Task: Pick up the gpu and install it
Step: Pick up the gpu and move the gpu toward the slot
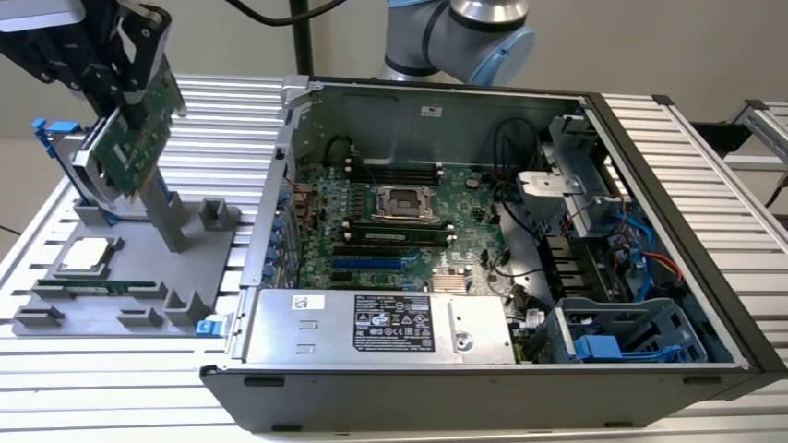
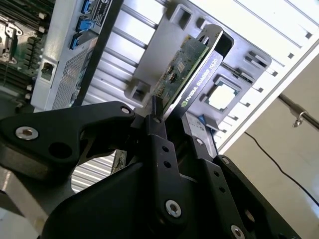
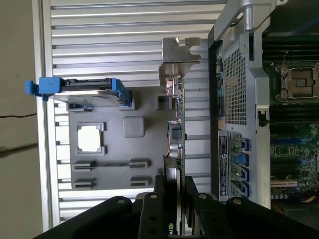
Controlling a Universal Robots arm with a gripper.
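My gripper (image 1: 120, 103) is shut on the gpu (image 1: 138, 138), a green card with a silver bracket, and holds it tilted on edge. It hangs over the grey parts holder (image 1: 136, 268) at the exterior view's left, just above the holder's upright post (image 1: 169, 217) and outside the open computer case (image 1: 493, 369). The first wrist view has the gpu (image 3: 178, 114) edge-on, its bracket (image 3: 179, 55) at the far end and my gripper (image 3: 174, 185) clamped around its middle. In the second wrist view the black fingers (image 2: 155, 127) pinch the gpu (image 2: 187, 74) around its middle.
The holder also carries a silver hard drive with blue rails (image 1: 62, 157), a square processor (image 1: 87, 254) and a thin memory stick (image 1: 99, 286). Inside the case lie the motherboard (image 1: 394, 221) with blue card slots (image 1: 369, 263), a power supply (image 1: 369, 328) and a drive cage (image 1: 628, 337).
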